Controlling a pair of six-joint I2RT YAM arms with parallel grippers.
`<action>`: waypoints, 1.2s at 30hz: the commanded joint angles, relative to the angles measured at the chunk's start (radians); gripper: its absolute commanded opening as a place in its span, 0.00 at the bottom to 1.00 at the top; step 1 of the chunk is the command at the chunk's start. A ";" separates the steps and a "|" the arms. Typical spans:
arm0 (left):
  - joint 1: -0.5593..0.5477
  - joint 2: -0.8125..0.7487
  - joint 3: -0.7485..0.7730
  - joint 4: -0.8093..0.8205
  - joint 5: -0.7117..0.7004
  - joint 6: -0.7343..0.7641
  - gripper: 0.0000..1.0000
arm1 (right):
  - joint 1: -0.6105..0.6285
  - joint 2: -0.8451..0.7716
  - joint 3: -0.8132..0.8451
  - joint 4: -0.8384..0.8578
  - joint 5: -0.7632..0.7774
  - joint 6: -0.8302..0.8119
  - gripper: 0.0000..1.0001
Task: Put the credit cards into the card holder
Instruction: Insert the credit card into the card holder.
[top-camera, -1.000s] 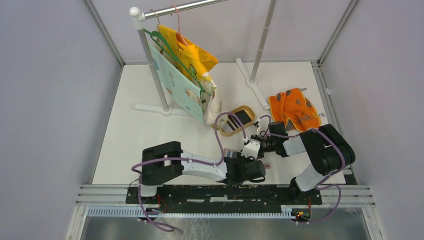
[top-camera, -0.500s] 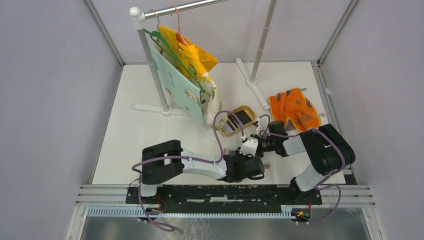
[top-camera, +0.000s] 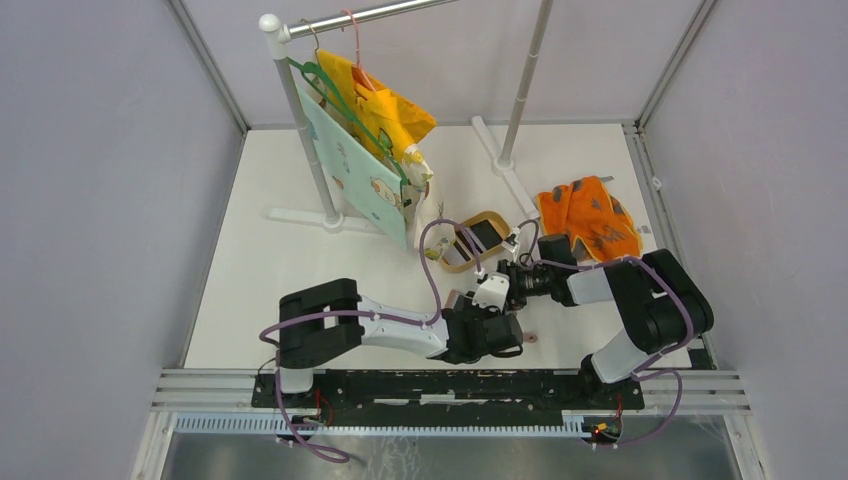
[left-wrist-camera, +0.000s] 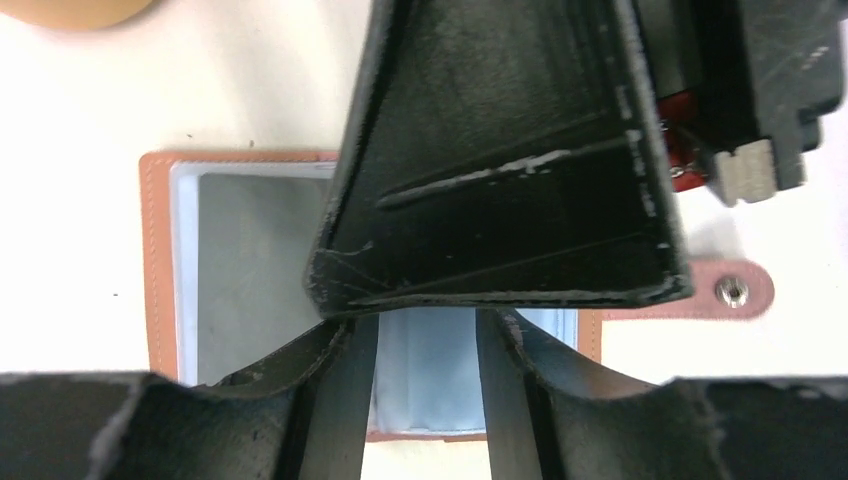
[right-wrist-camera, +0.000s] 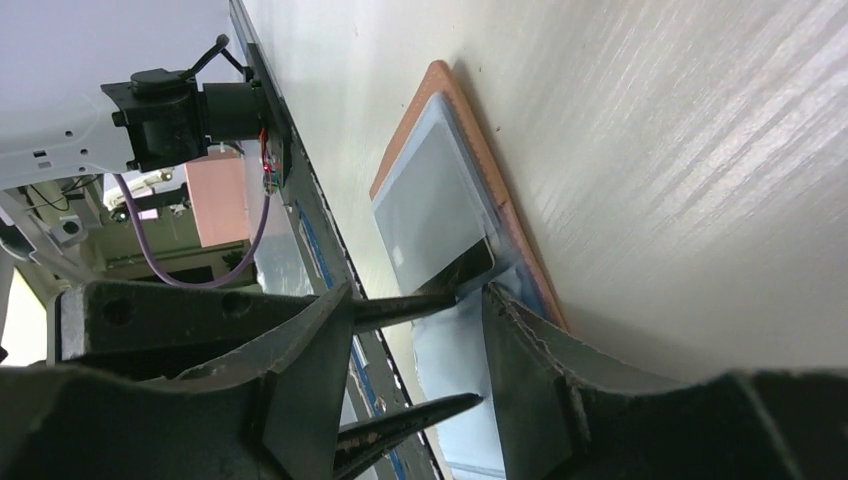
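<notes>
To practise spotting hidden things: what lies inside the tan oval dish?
Inside the dish lie a dark card and, beside it, a lighter card. A purple cable crosses the dish and hides part of the lighter card. Whether more cards lie beneath cannot be seen.

Card holder (left-wrist-camera: 250, 255) open flat, credit cards (top-camera: 485, 233) in dish (top-camera: 492, 215)

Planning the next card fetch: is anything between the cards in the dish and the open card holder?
Yes. The right gripper sits between the dish and the card holder, one finger covering its pockets; the left gripper hovers over it too.
</notes>
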 joint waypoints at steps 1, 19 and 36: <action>0.019 -0.043 -0.030 -0.048 -0.075 -0.038 0.48 | -0.015 -0.030 0.031 -0.061 0.051 -0.100 0.57; 0.019 -0.400 -0.327 0.285 0.006 0.189 0.67 | -0.034 -0.200 0.140 -0.285 0.054 -0.416 0.54; 0.443 -0.638 -0.722 0.719 0.534 0.251 0.75 | 0.191 -0.436 0.121 -0.535 0.175 -1.727 0.02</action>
